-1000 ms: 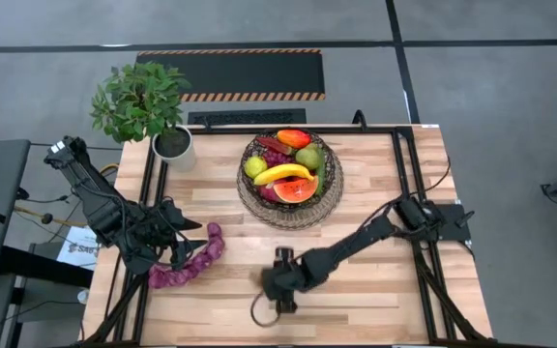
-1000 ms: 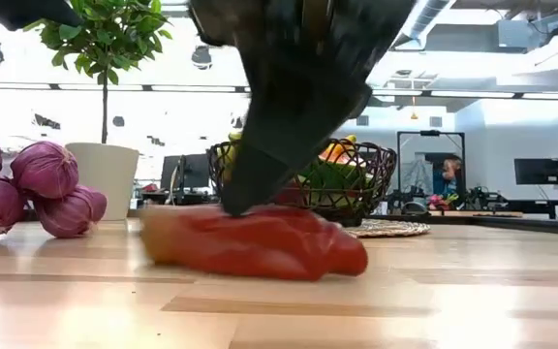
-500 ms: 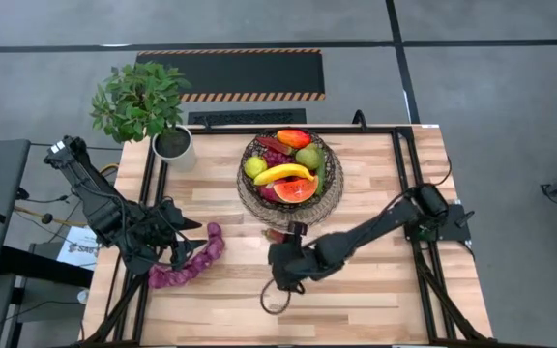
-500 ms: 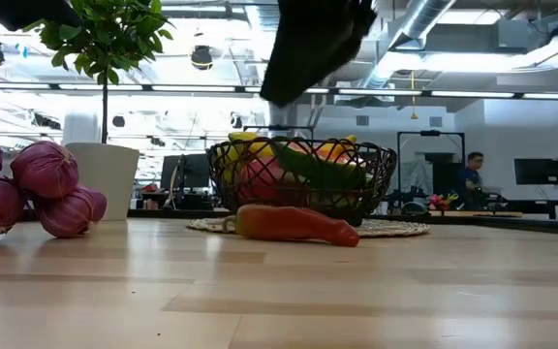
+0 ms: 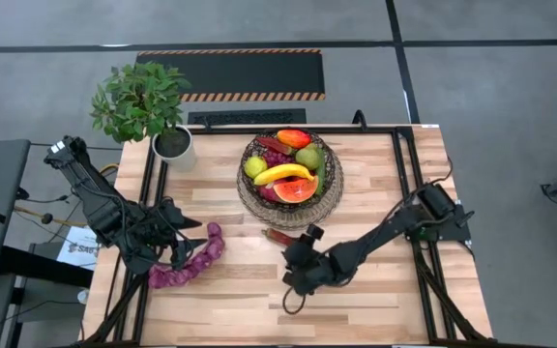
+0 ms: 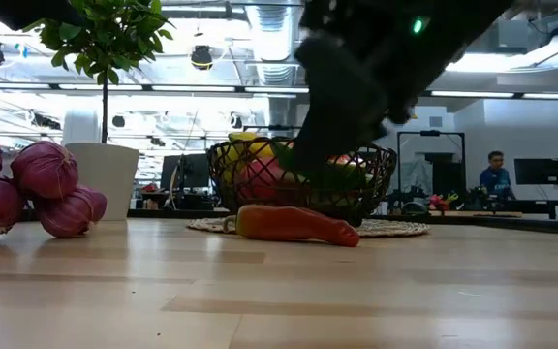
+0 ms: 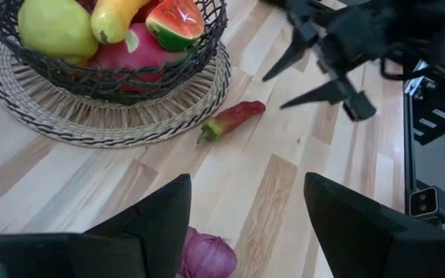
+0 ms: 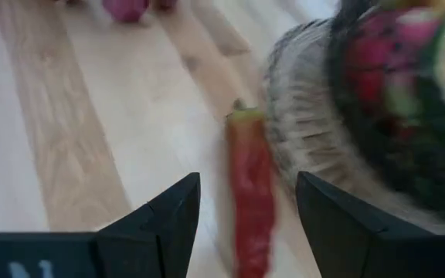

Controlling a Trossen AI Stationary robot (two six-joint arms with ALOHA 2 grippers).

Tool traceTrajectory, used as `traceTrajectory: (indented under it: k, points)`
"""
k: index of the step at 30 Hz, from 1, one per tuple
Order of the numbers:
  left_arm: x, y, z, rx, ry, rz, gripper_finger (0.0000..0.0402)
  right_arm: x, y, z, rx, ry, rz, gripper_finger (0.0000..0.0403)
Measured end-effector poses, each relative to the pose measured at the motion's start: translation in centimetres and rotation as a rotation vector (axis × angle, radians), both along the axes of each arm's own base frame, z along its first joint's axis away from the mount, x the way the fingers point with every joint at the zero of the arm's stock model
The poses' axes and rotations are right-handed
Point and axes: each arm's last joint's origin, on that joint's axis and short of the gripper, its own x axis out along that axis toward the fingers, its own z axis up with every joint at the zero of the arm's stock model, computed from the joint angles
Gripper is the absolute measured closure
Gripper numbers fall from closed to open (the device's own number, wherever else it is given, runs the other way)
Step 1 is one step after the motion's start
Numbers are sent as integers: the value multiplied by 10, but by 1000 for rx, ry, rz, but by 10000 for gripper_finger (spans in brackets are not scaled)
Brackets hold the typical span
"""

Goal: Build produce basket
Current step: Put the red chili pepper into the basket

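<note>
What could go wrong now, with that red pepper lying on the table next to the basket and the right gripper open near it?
The red pepper lies right beside the basket's wicker base, so one finger of the open right gripper may catch the weave or nudge the basket. The pepper is round-sided and may roll away when touched. The basket is already heaped, so the pepper could slide off or knock the banana out.

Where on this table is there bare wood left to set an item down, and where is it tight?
Bare wood lies right of the basket toward the table's far right corner, and along the near edge below the right gripper. It is crowded between the basket's wicker base, the red pepper and that gripper, and around the purple string by the left gripper.
</note>
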Motion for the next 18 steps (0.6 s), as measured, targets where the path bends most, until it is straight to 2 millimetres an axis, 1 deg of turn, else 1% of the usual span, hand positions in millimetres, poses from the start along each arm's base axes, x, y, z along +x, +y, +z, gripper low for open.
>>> traceTrajectory:
  k: [2,7,12,15,18]
  points:
    - [0,0,0,6,-6,6,164,2,-10,-9,31,-14,29,168]
    - [0,0,0,20,-6,1,164,13,-38,-23,89,-72,123,167]
    - [0,0,0,21,-5,0,165,17,-67,-34,101,-68,103,167]
    - [0,0,0,21,-6,0,164,16,-76,-40,136,-105,123,167]
    - [0,0,0,21,-6,0,164,12,-78,-45,157,-123,133,167]
